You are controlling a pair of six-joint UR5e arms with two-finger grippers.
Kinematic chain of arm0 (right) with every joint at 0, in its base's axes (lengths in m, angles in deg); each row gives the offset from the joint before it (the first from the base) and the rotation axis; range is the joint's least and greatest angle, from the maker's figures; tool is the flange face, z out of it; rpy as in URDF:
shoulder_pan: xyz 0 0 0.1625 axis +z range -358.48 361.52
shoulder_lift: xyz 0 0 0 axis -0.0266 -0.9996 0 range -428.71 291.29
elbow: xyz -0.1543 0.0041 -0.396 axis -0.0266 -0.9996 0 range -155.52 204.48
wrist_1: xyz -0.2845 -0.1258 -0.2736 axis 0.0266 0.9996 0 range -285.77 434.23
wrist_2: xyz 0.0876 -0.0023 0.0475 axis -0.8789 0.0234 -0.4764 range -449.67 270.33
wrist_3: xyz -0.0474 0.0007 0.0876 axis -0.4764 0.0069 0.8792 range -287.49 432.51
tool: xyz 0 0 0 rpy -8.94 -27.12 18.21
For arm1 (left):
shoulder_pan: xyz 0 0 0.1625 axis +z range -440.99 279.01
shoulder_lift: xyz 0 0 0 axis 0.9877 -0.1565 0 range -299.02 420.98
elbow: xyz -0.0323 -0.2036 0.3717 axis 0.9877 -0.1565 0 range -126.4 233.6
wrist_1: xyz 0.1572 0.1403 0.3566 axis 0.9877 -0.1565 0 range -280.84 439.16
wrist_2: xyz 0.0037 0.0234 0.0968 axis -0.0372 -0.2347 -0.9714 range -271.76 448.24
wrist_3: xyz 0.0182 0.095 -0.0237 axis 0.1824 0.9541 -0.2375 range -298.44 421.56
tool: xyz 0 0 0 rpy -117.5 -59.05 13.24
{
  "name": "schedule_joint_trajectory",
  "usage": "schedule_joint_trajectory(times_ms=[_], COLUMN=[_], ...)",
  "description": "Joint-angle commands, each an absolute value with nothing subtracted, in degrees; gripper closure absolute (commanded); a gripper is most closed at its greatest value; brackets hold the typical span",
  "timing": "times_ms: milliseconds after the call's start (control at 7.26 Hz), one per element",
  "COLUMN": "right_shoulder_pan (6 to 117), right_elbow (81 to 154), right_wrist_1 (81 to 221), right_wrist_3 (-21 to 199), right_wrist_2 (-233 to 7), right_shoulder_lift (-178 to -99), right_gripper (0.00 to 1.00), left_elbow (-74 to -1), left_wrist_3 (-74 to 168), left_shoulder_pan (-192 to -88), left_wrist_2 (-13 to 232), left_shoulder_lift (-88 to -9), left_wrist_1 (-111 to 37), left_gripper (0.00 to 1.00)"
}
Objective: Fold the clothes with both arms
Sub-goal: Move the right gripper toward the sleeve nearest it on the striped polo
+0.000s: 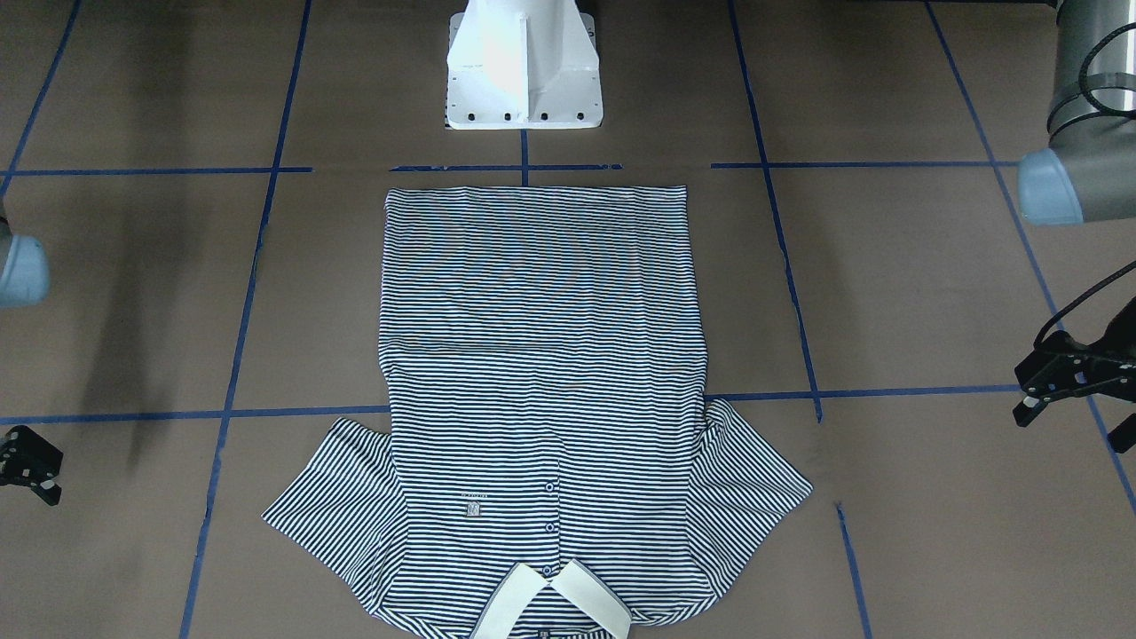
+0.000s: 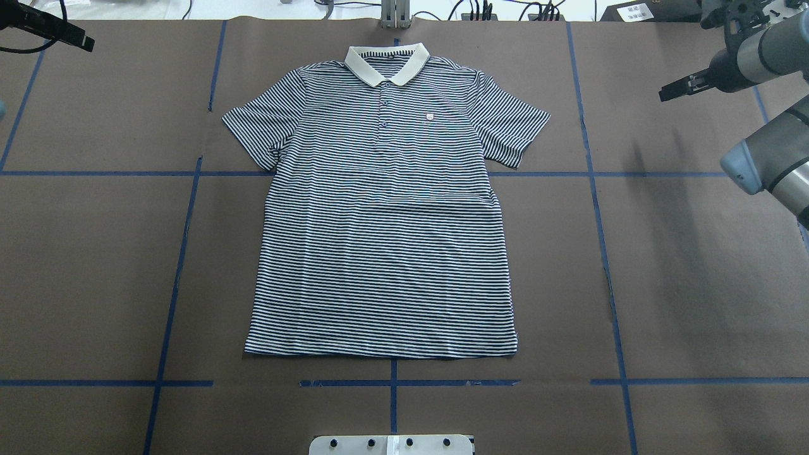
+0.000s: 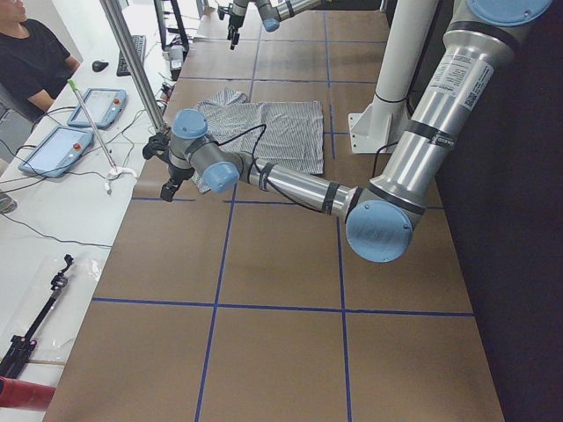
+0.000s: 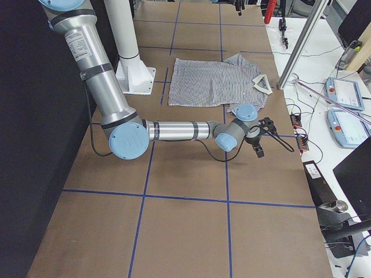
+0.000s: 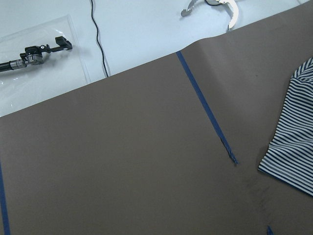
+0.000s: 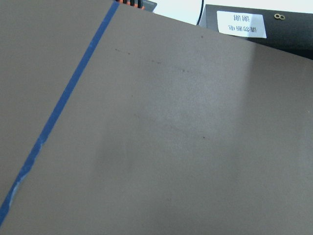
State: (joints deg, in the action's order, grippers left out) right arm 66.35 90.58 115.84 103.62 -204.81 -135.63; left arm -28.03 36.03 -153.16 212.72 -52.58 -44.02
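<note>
Little text legible anywhere. On the black box past the table's far edge, a white label with 2 rows of dark characters, seen upside down but legible: "请勿断电 / 谢谢"; in the overhead view, the same label too tiny to read. On the left arm, a white sticker with several lines of fine print, too small to read. On the right arm, a second sticker, equally illegible. On the shirt, a chest patch with a blurred emblem, and 1 faint line of print just beside it, unreadable.
</note>
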Motion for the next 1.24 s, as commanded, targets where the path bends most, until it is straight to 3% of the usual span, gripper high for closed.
schedule_joint_trajectory(times_ms=[0,413,551,1102], right_shoulder_pan=[59.5,55.0,54.3,54.3], right_elbow=[89.7,80.9,80.6,81.1], right_wrist_1=[113.1,117.4,117.8,127.7], right_wrist_3=[120.5,125.4,123.9,116.6], right_wrist_2=[-201.2,-200.8,-198.7,-201.0], right_shoulder_lift=[-129.9,-118.2,-118.5,-117.3], right_gripper=[0.00,0.01,0.05,0.08], left_elbow=[-27.1,-25.4,-25.4,-25.6], left_wrist_3=[33.8,33.8,33.7,33.7], left_shoulder_pan=[-152.7,-152.6,-152.6,-152.6], left_wrist_2=[212.3,212.4,212.4,212.4], left_shoulder_lift=[-53.0,-54.1,-54.1,-54.1], left_wrist_1=[-45.7,-46.0,-46.0,-45.9], left_gripper=[0.01,0.01,0.01,0.01])
